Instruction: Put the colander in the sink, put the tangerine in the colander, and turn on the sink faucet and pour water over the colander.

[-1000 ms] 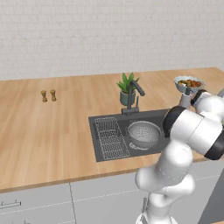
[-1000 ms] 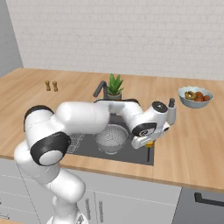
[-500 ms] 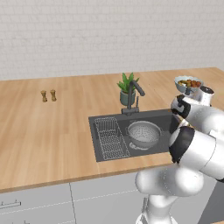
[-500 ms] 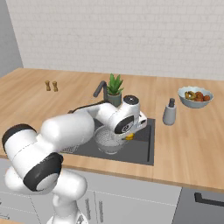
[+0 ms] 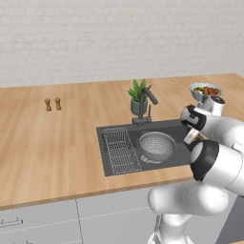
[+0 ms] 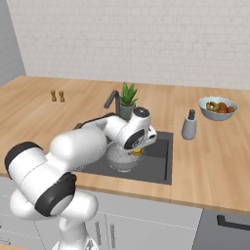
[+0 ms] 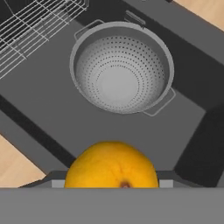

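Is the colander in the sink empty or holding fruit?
Empty: the colander shows bare perforated metal inside, while the tangerine sits in the gripper above the sink.

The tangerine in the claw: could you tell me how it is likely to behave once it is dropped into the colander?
The tangerine is round and smooth, so it would probably roll on landing. The colander has a deep curved bowl, so the fruit should settle at its bottom. The colander sits flat in the sink and looks wide, so tipping seems unlikely.
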